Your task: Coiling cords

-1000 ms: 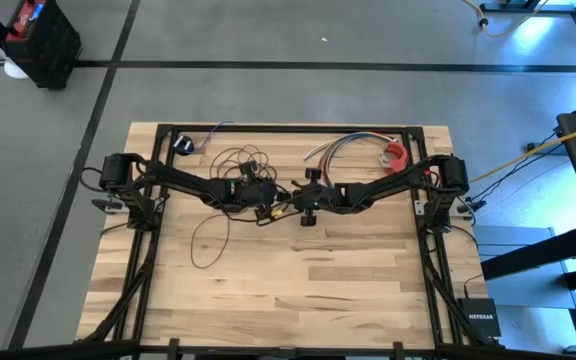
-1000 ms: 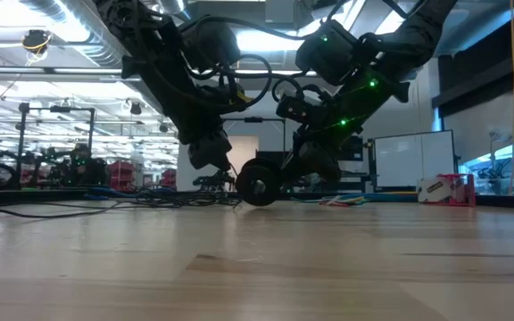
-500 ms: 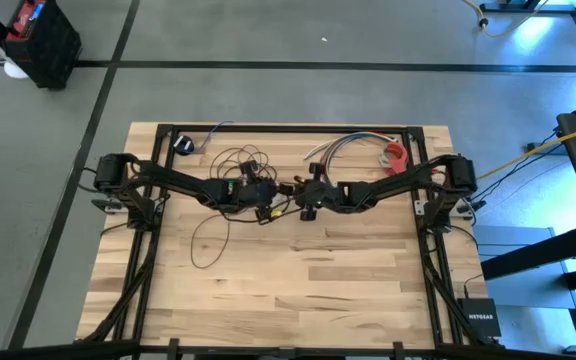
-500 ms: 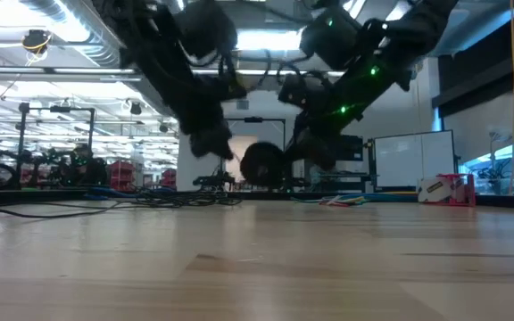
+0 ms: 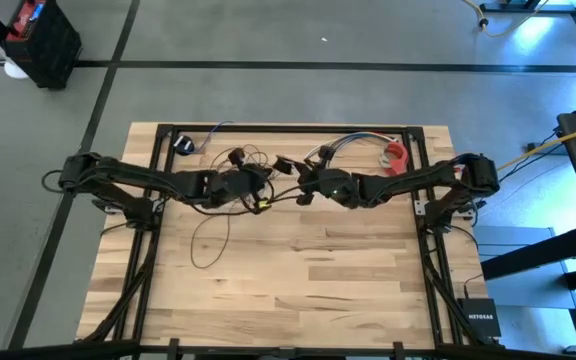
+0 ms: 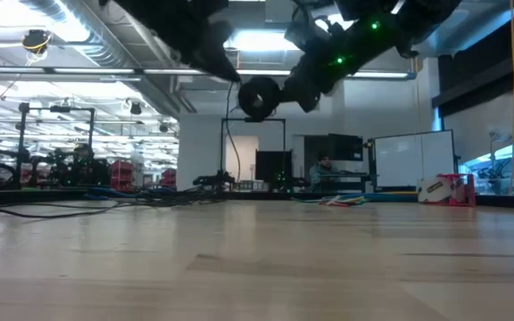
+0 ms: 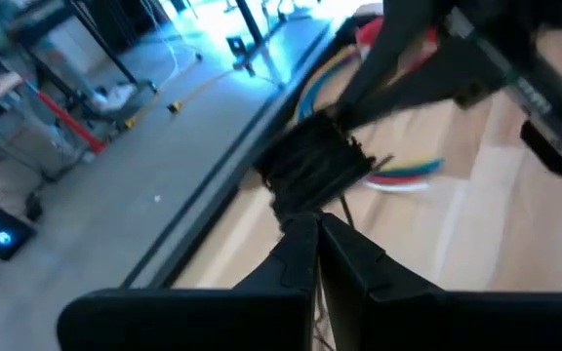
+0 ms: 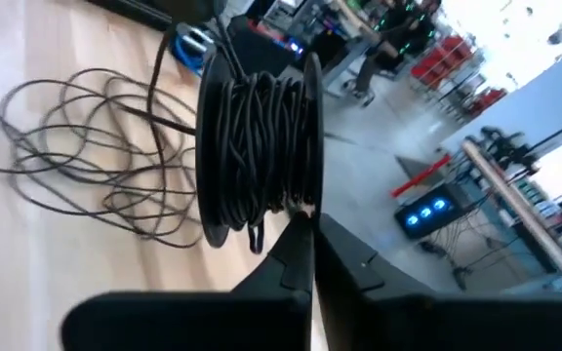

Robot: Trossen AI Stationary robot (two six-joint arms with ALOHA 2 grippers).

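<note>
The right gripper point(image 8: 312, 226) has its fingers pressed together, pinching the rim of a black spool point(image 8: 260, 146) wound thick with cord. In the low view the spool point(image 6: 258, 96) hangs in the air well above the table point(image 6: 257, 267). The left gripper point(image 7: 317, 226) is likewise closed, its tips nipping the cord just beside the spool point(image 7: 310, 171), where a strand runs down between them. Seen from above, both grippers meet over the table's far middle, the left gripper point(image 5: 264, 203) just beside the spool point(image 5: 304, 198) and the right gripper point(image 5: 310, 190) on it.

The rest of the cord point(image 5: 213, 225) lies in loose loops on the wood near the left arm, trailing from the spool toward the table's near side; more loops point(image 8: 86, 156) show beyond the spool in the right wrist view. A bundle of coloured wires point(image 5: 343, 145) lies past the spool, near the far edge.
</note>
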